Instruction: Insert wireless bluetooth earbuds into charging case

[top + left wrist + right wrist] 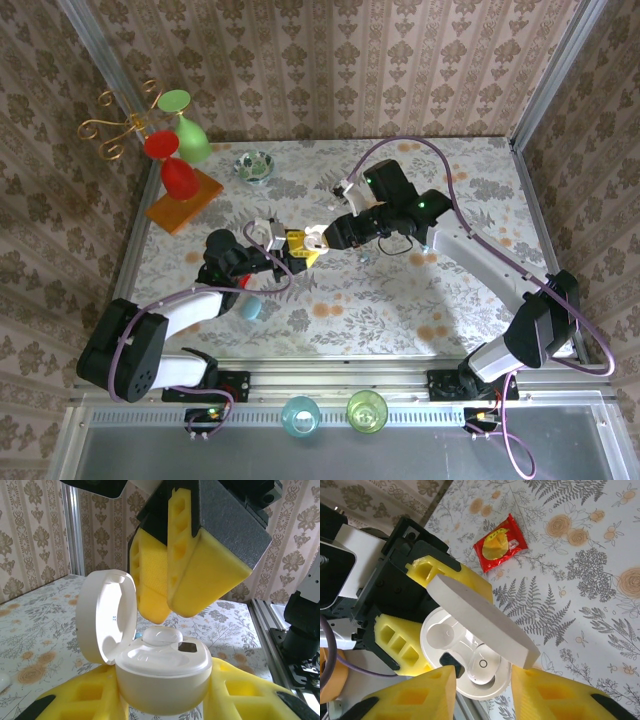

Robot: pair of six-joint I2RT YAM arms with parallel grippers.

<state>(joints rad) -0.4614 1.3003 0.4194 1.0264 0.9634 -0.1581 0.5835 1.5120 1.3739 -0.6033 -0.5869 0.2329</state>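
Floral table (400,300); earbud (161,636) seated in case (165,680) below right gripper (172,611)

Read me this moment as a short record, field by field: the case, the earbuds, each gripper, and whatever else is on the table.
case: white charging case, upright, lid swung open
earbud: one earbud sitting in a slot
other slot: empty slot beside it
left gripper: shut on the charging case, one finger on each side
right gripper: jaws apart, just above the earbud
also there: red packet lying flat on the table
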